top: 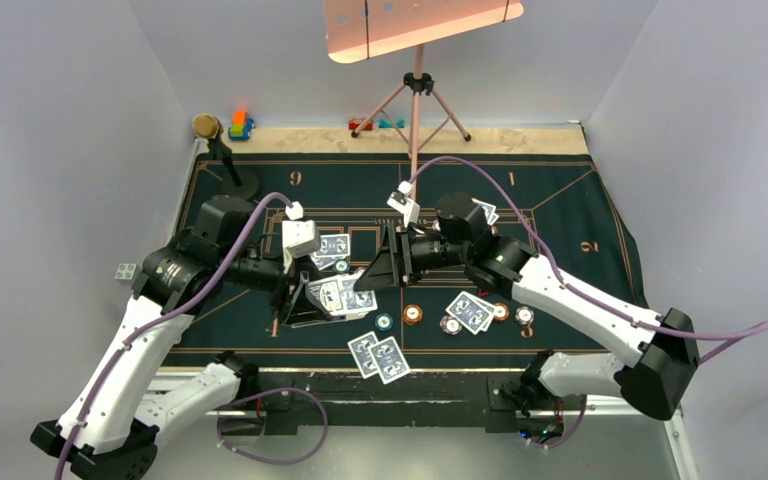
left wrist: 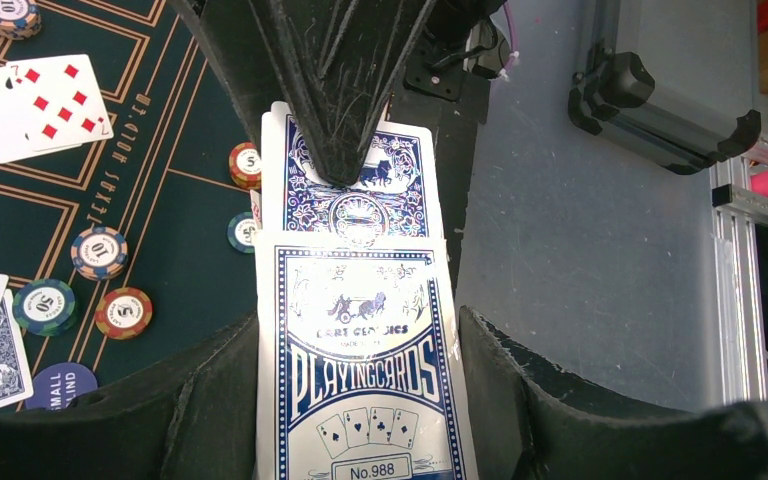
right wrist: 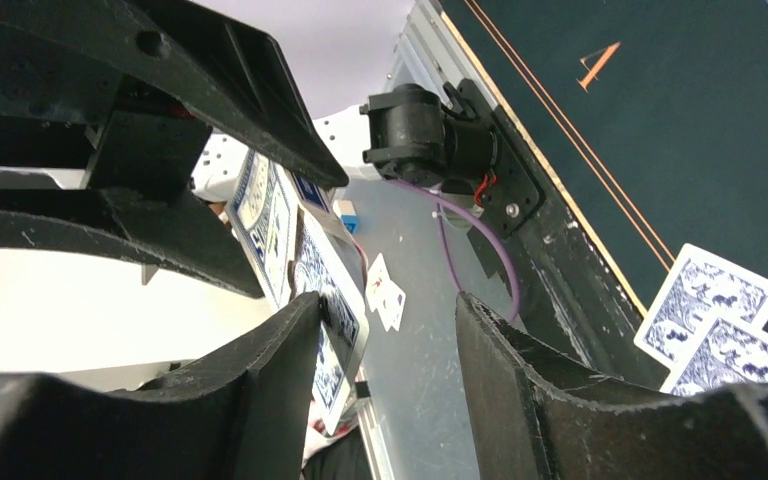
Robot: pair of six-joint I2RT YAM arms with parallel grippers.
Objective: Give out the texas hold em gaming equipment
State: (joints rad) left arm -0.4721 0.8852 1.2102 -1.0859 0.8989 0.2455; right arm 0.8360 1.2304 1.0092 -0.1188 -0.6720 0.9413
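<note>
Grey walls round a desk w/ a dark green hold'em mat (top: 560,200) laid over it. Left hand (left wrist: 358,330) is clamped on a blue card pack (left wrist: 360,420), held up over the mat. Right hand (right wrist: 385,305) is right at the pack's top end, fingers apart, pack edge poking in beside one finger, nothing gripped afaict. Face-down card pairs (top: 380,357) lie on the mat, poker chips (top: 414,315) just beside them.
</note>
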